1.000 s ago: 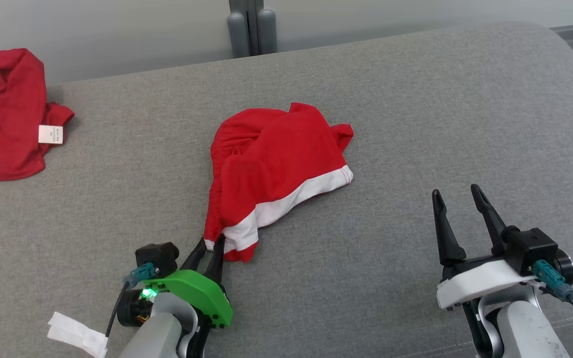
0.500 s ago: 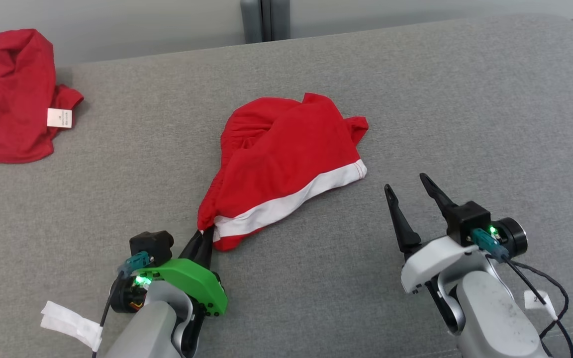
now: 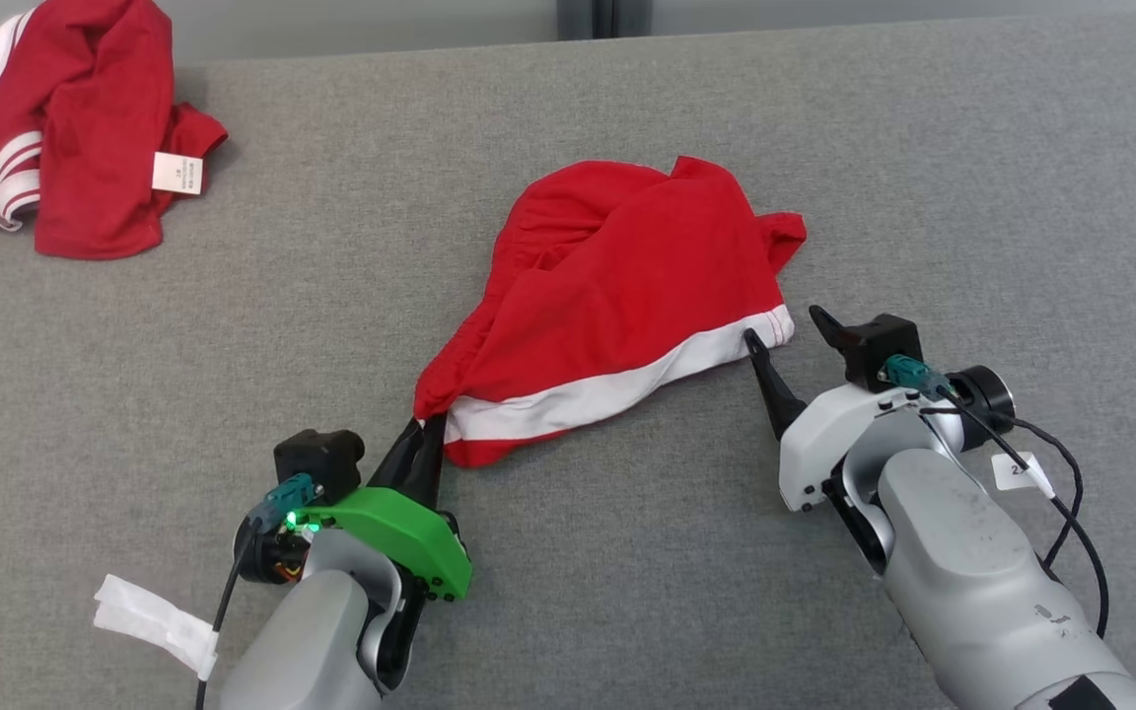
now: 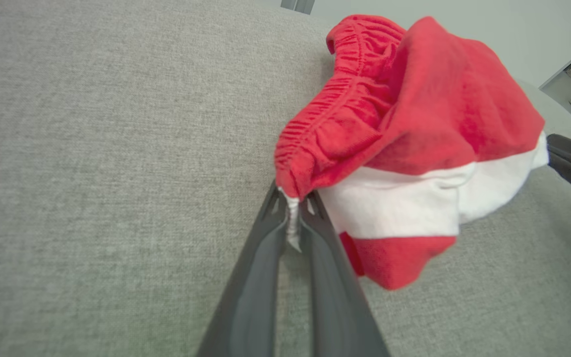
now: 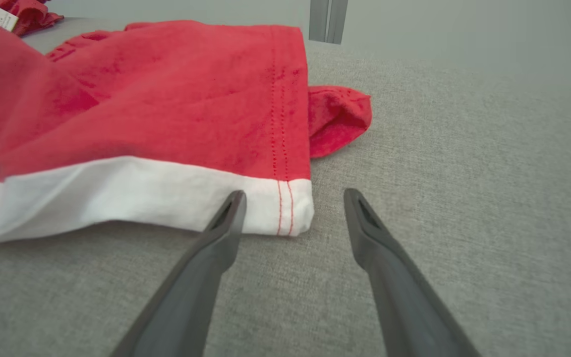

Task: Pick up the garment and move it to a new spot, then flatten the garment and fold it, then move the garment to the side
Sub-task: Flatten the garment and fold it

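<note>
1. The garment (image 3: 617, 306), red shorts with a white band along the hem, lies crumpled near the middle of the grey fabric surface (image 3: 923, 177), its gathered waistband toward our left.
2. We find no brand or writing on it; red stitching runs across the white band at its right corner.
3. Our left end effector (image 3: 422, 444) is closed on the garment's near left corner, pinching a thin white bit of fabric at the end of the waistband.
4. Our right end effector (image 3: 783, 325) is open, holding nothing. Its tips sit low at the hem's right corner, which lies between the two fingers in the right wrist view.
5. A second red garment (image 3: 85, 128) with white stripes sits well apart at the far left. Its white label (image 3: 178, 173) carries print too small for us to read.
6. A white tag (image 3: 149, 621) hangs from the left arm's cable. A smaller one (image 3: 1012, 471) on the right arm's cable bears a mark we cannot make out.
7. A grey post (image 3: 598, 15) stands behind the surface's far edge.
8. Nothing lies between either end effector and the garment.
</note>
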`<state>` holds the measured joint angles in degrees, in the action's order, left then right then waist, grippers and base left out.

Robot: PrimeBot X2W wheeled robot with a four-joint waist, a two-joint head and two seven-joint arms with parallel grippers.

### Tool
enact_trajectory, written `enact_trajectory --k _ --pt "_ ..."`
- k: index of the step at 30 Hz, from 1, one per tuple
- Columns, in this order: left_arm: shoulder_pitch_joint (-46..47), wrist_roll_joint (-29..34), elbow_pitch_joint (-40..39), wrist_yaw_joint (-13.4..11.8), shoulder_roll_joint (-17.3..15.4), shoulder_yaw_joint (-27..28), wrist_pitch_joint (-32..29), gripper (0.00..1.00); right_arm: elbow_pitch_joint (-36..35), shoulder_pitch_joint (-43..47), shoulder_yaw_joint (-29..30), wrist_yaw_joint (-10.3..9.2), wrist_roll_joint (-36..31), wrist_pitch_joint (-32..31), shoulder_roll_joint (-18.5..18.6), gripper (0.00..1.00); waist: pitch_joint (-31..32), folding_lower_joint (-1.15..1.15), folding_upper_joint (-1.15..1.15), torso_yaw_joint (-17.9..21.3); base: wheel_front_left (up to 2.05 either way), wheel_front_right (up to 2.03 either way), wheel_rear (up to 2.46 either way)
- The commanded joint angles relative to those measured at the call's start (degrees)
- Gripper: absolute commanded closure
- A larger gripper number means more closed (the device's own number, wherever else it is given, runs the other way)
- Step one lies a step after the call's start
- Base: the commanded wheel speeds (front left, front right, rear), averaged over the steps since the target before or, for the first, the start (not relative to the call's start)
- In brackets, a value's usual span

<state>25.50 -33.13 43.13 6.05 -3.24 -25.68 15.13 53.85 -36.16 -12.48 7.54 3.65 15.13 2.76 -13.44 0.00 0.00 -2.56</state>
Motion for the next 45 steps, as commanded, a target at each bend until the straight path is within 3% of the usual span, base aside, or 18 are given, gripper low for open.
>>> enact_trajectory --k 1,3,5,7,11,13,22,30,33,38,45 --pt "0.79 0.65 -0.32 -0.02 -0.05 0.30 0.03 1.00 1.21 -1.24 -0.61 -0.10 0.68 0.02 0.21 0.00 -0.84 0.00 0.00 -0.79 0.00 0.00 0.00" --pt "0.77 0.81 -0.96 0.01 0.07 0.49 0.02 1.00 3.88 -2.59 -1.68 -0.10 1.75 0.02 0.23 0.00 -1.18 0.00 0.00 -1.00 0.00 0.00 0.00" --pt "0.74 1.01 -1.26 0.02 0.12 0.69 0.02 1.00 4.75 -3.29 -2.91 -0.10 2.77 0.02 0.17 0.15 -1.34 0.00 0.00 -1.04 0.00 0.00 0.00" --pt "0.68 1.14 -1.44 0.00 0.15 0.91 0.03 1.00 5.31 -3.71 -4.57 -0.10 3.67 0.02 0.18 0.42 -1.47 0.00 0.00 -0.98 0.00 0.00 0.00" --pt "0.38 1.51 -1.73 -0.03 0.20 1.63 0.03 1.00 4.22 -4.00 -6.06 -0.10 4.49 0.02 0.21 0.74 -1.44 0.00 0.00 -0.57 0.00 0.00 0.00" --pt "-0.02 1.76 -1.88 -0.01 0.22 2.10 0.02 1.00 2.92 -3.54 -6.24 -0.09 4.42 0.02 0.19 1.00 -1.16 0.00 0.00 -0.25 0.00 0.00 0.00" --pt "-1.39 3.47 -5.45 0.29 -0.78 5.13 0.03 1.00 -6.72 0.78 -3.90 -0.09 3.75 0.03 0.20 1.00 2.99 0.00 0.00 1.83 0.00 0.00 0.00" --pt "-2.57 3.84 -15.86 0.80 -2.64 7.22 0.03 1.00 -21.50 6.98 1.56 -0.10 2.70 0.02 0.19 1.00 9.63 0.00 0.00 4.17 0.00 0.00 0.00" --pt "-3.20 3.46 -21.63 0.82 -3.97 7.68 -0.38 1.00 -27.96 9.93 3.60 -0.10 1.13 0.03 0.19 1.00 12.33 0.00 0.00 4.99 0.00 0.00 0.00" --pt "-4.58 1.85 -38.33 -0.59 -6.59 8.67 -5.71 1.00 -42.60 15.00 7.34 -0.10 -2.76 0.02 0.38 1.00 15.50 0.00 0.00 6.30 0.00 0.00 0.00" --pt "-4.71 2.43 -58.60 -4.37 -10.67 9.67 -15.52 1.00 -60.56 19.61 10.08 -0.10 -5.47 -2.44 0.23 1.00 16.49 0.00 0.00 7.52 0.00 0.00 0.00"
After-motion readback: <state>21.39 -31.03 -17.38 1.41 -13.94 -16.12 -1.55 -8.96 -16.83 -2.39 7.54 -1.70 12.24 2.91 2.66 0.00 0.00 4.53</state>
